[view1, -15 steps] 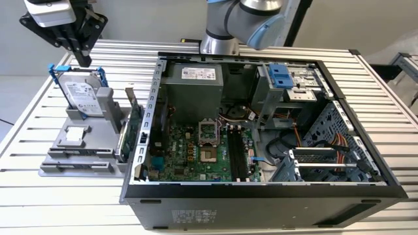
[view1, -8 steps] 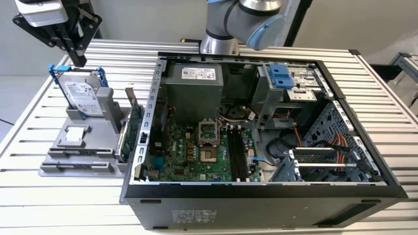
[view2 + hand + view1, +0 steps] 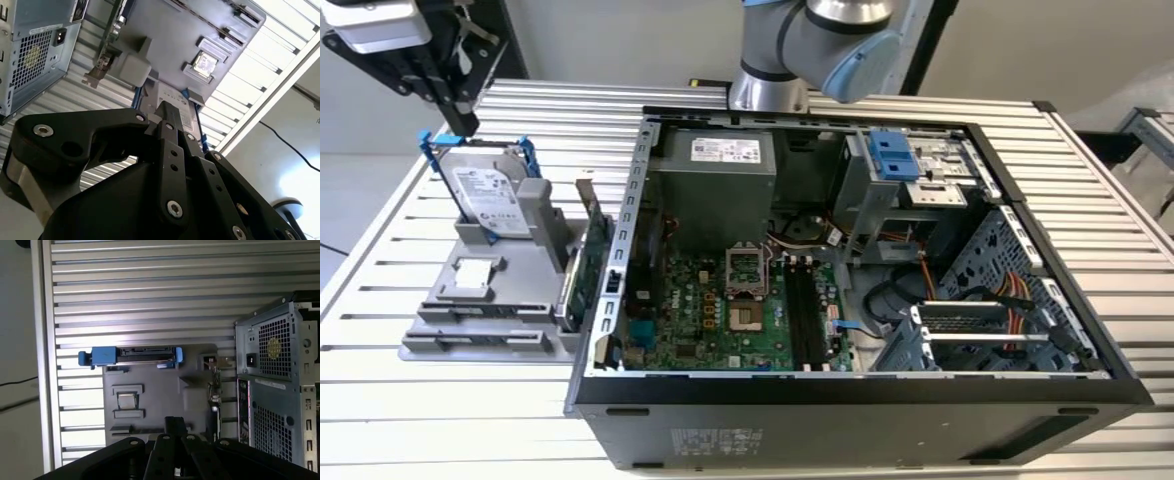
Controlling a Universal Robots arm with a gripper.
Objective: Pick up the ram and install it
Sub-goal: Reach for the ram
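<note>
My gripper (image 3: pixel 459 120) hangs at the exterior view's upper left, above the far end of the grey parts holder (image 3: pixel 520 330). Its fingers stand shut with nothing between them in the second wrist view (image 3: pixel 170 109) and in the first wrist view (image 3: pixel 175 422). A thin dark strip (image 3: pixel 125 429) lies in the holder's slot nearest the gripper; I cannot tell whether it is the ram. The open computer case (image 3: pixel 854 395) shows its motherboard with long dark memory slots (image 3: pixel 803 312) beside the processor socket (image 3: pixel 744 272).
On the holder stand a silver hard drive in a blue frame (image 3: pixel 491 195) and a green expansion card with a metal bracket (image 3: pixel 595 258). A small square chip (image 3: pixel 127 400) lies on the holder. The slatted metal table (image 3: pixel 374 270) runs around the case.
</note>
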